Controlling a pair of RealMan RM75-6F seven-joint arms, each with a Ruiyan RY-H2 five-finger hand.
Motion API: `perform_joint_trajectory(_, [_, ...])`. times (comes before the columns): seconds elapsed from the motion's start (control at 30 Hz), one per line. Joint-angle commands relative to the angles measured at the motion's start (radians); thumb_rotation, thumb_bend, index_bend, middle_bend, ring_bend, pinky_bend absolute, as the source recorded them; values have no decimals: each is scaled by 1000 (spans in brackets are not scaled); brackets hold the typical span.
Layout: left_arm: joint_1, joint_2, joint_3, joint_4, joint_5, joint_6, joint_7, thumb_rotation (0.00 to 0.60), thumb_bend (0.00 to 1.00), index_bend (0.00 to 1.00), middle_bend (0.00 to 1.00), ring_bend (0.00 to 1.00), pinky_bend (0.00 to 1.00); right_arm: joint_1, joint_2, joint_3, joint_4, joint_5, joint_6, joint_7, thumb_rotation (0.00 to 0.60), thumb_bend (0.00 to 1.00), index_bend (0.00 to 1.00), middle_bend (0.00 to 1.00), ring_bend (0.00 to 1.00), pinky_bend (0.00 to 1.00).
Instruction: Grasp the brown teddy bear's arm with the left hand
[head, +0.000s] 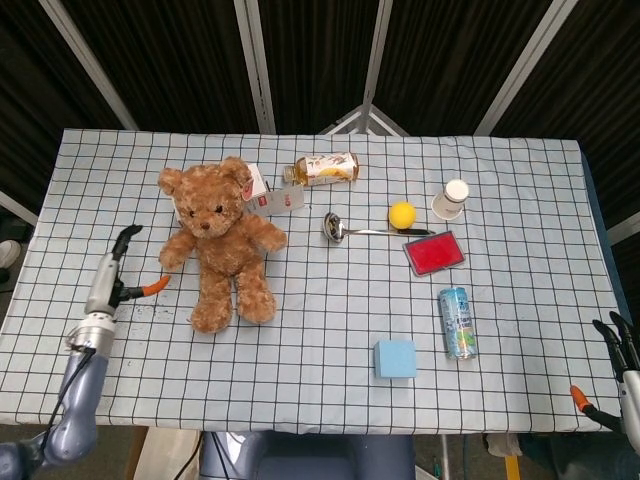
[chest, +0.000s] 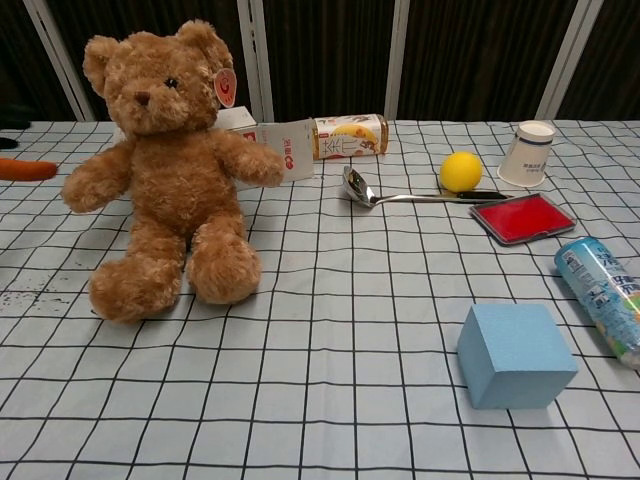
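Overhead, in the head view, the brown teddy bear (head: 221, 243) is seen sitting at about ten o'clock on the checked tablecloth (head: 330, 330), its nearer arm (head: 175, 250) stretched toward eight o'clock. The left hand (head: 115, 276) is found at nine o'clock of the bear, clear of the fur, fingers spread and holding nothing, its orange thumb tip (head: 152, 288) pointing toward the paw without touching it. The right hand (head: 622, 360) is caught only at the frame's five o'clock corner, fingers apart and empty. A tea bottle (head: 324, 167) lies at twelve o'clock, a ladle (head: 345, 229) and a yellow ball (head: 402, 213) near the centre, and a red case (head: 434, 252), a drink can (head: 457, 322) and a blue foam cube (head: 395, 358) are spread from three to five o'clock. From the chest view, the bear is seen upright at ten o'clock, its arm free at nine o'clock, and of the left hand only the orange tip (chest: 25, 169) is caught at the left edge. The grasp is judged already released; the withdrawal is the step in hand. Next, the hand would need to be carried farther away from the bear.
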Motion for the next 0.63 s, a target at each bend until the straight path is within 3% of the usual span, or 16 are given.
perform_joint_trajectory(0.03, [198, 170, 134, -108, 189, 285, 134, 600, 354, 193, 2, 0, 0, 0, 0, 0, -3, -2, 1, -2, 600, 218, 116, 61, 87, 0])
perform_joint_trajectory(0.1, [249, 162, 151, -77, 209, 417, 223, 600, 363, 197, 4, 0, 0, 0, 0, -2, -3, -5, 0, -3, 600, 218, 116, 61, 87, 0])
perform_joint_trajectory(0.2, [300, 155, 176, -64, 218, 512, 286, 600, 369, 202, 14, 0, 0, 0, -1, -2, -4, -5, 0, -7, 600, 218, 117, 61, 87, 0])
perform_joint_trajectory(0.63, [420, 197, 284, -94, 383, 680, 379, 600, 394, 231, 38, 0, 0, 22, -24, 5, 37, -17, -21, 3, 600, 218, 116, 61, 87, 0])
